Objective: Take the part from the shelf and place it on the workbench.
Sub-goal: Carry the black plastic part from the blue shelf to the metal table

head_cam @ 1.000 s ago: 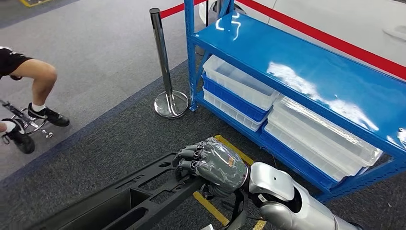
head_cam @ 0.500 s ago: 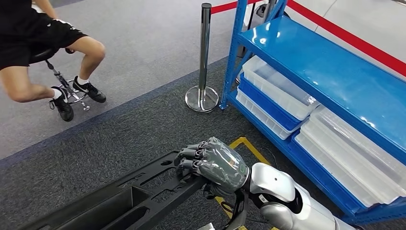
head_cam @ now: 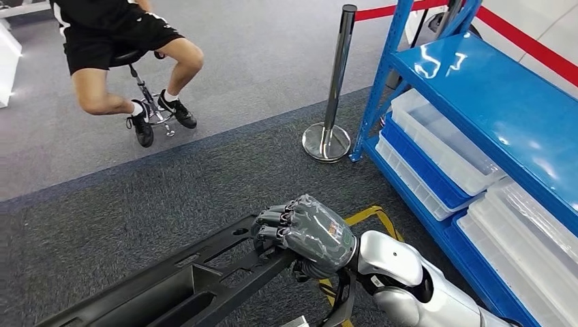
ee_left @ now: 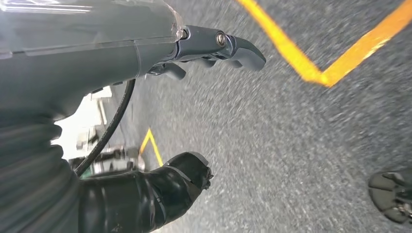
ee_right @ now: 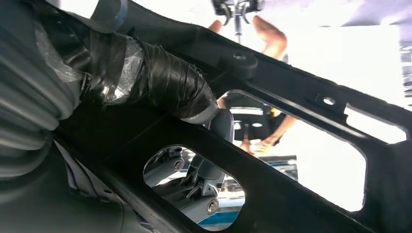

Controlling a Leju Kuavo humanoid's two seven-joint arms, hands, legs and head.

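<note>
One hand carries our black part (head_cam: 198, 283).
Lower centre, our right hand (head_cam: 305, 234) grasps it; left hand (ee_left: 145, 126) released.

From my station I count one long black moulded plastic part (head_cam: 184, 286) with cut-out openings, and one silver robot arm (head_cam: 409, 286) in the head view, ending in one grey right hand (head_cam: 303, 235) that grips that part. At the other wrist I see one left hand (ee_left: 145, 63) above the carpet. There is one blue metal shelf rack (head_cam: 491, 95); under its top board I make out at least four stacked trays, clear plastic and blue, their far ends cut off. One chrome stanchion post (head_cam: 337, 75) stands beside it, with one red barrier belt (head_cam: 525, 41). One person (head_cam: 116, 34) sits on one wheeled stool (head_cam: 146, 102).
</note>
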